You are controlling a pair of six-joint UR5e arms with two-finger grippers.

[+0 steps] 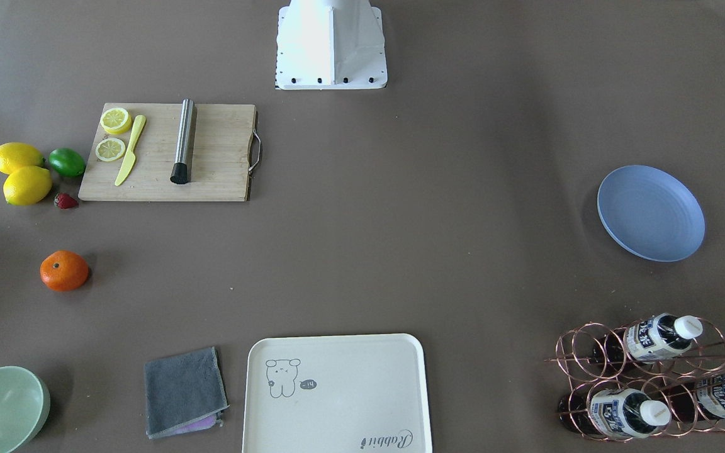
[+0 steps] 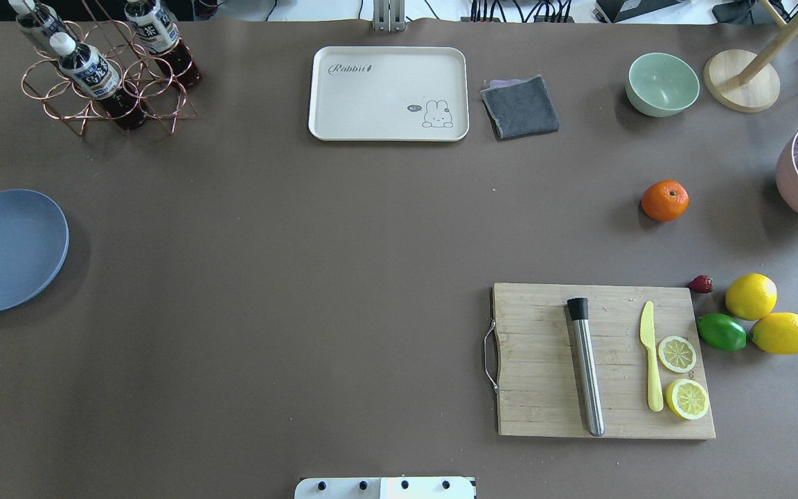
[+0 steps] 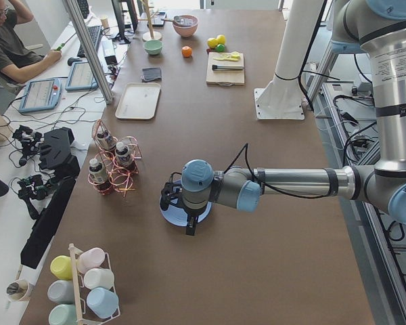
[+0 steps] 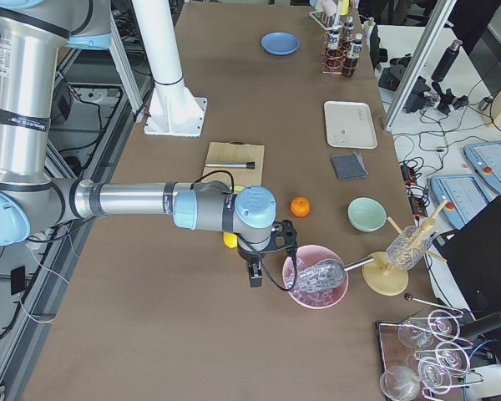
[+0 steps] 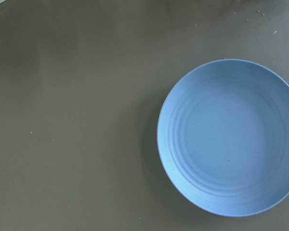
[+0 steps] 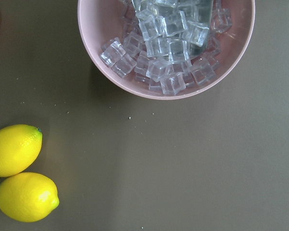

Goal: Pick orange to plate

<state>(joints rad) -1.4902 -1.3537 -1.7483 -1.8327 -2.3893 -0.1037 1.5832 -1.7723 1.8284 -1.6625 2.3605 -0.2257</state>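
The orange rests alone on the brown table, beyond the cutting board on my right side; it also shows as the orange and the orange. The blue plate lies empty at the far left edge, and fills the left wrist view as the plate. My left gripper hangs above that plate; I cannot tell whether it is open or shut. My right gripper hovers between the lemons and the pink bowl, a short way from the orange; its state cannot be told either.
A pink bowl of ice cubes stands at the right edge. Two lemons, a lime and a strawberry sit beside the cutting board. Farther off are a green bowl, grey cloth, cream tray and bottle rack.
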